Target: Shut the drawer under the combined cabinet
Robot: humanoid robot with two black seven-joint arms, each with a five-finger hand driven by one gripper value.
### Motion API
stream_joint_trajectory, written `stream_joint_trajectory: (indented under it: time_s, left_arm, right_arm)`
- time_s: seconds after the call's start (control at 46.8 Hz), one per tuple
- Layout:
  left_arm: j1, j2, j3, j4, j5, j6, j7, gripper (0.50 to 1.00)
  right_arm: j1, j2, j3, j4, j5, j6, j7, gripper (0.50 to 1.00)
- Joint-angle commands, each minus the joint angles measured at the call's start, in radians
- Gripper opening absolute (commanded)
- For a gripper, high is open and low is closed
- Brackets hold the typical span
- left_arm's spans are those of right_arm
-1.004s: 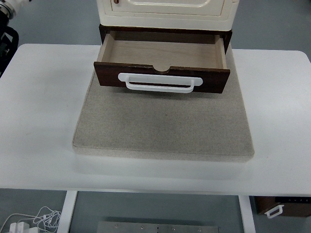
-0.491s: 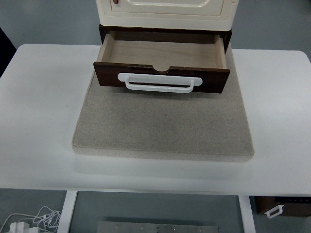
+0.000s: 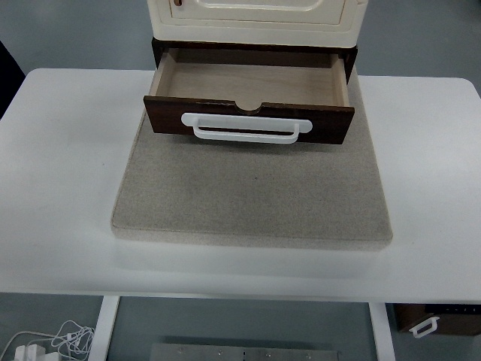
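Currently the drawer [image 3: 250,90] stands open under the cabinet [image 3: 255,19]; no robot hand visible, state unknown. Risk: an off-centre push on the handle [image 3: 246,128] could jam it.

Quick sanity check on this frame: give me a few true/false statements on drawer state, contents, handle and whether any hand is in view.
1. The drawer is pulled out. True.
2. Something lies inside the drawer. False: its wooden floor is bare.
3. The white handle sits on the dark drawer front. True.
4. A robot hand is gripping the handle. False: no hand shows anywhere.
5. The cabinet stands on a grey mat on the white table. True.
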Motion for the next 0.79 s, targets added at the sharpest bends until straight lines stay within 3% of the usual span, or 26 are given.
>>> stream_joint_trajectory:
  time_s: [0.0,0.256,0.555,0.769]
  left_arm:
    - [-0.002,-0.002,0.06,-0.032,0.095,-0.027,0.01,1.0]
    - [-0.025,-0.033,0.176,-0.089,0.231,-0.116,0.108,1.0]
    - [-0.108,-0.119,0.254,-0.101,0.27,-0.24,0.341,1.0]
    - [-0.178,-0.171,0.38,-0.1,0.333,-0.234,0.418,1.0]
  right_arm:
    - [0.0,0.0,0.0,0.0,0.0,0.0,-0.001,0.952]
    - [0.0,0.0,0.0,0.0,0.0,0.0,-0.001,0.952]
    - [0.0,0.0,0.0,0.0,0.0,0.0,0.001,0.952]
    - [0.0,0.0,0.0,0.0,0.0,0.0,0.001,0.952]
